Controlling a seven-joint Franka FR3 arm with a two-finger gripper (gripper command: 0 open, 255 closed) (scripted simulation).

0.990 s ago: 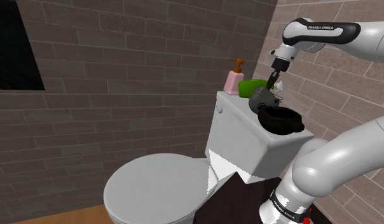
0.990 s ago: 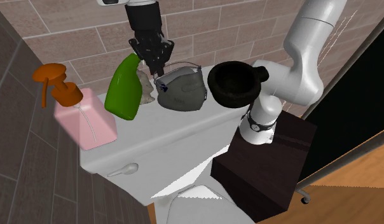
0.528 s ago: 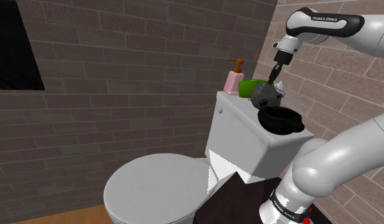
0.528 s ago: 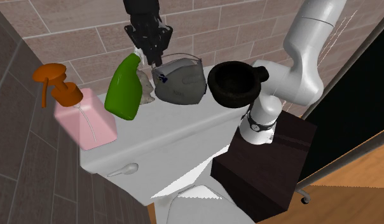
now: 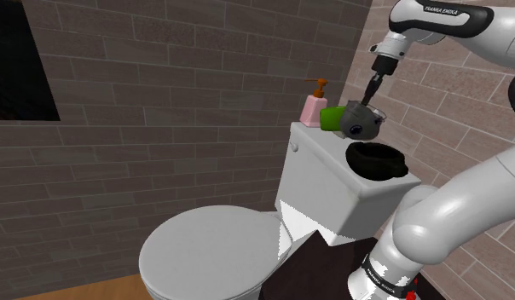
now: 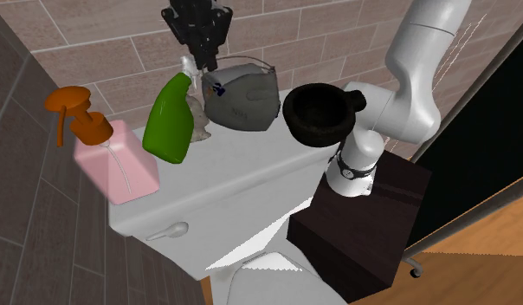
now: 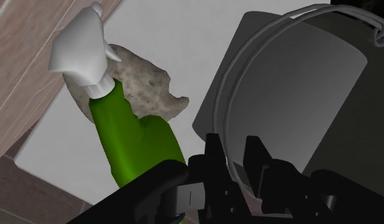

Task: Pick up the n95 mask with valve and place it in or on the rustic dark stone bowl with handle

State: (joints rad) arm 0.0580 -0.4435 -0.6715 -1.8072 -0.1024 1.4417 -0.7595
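Observation:
The grey n95 mask (image 5: 360,122) with a small valve hangs in the air above the toilet tank lid (image 5: 320,158). My gripper (image 5: 369,95) is shut on the mask's upper edge by its thin strap. In the second exterior view the mask (image 6: 241,97) dangles below the gripper (image 6: 205,62), just left of the dark bowl with handle (image 6: 318,115). The bowl (image 5: 377,159) stands on the lid's near end, lower than the mask. In the wrist view the fingers (image 7: 213,153) pinch the strap, and the mask (image 7: 292,95) curves beyond the gripper (image 7: 234,149).
A green spray bottle (image 6: 169,119) lies on the lid beside the mask, with a rough grey lump (image 6: 199,130) behind it. A pink soap dispenser (image 6: 112,156) stands at the lid's far end. Brick walls close in behind, and the toilet seat (image 5: 209,251) lies below.
The gripper has risen with the mask, which has lifted off the tank lid and swung up. The bowl, bottle and dispenser have stayed put.

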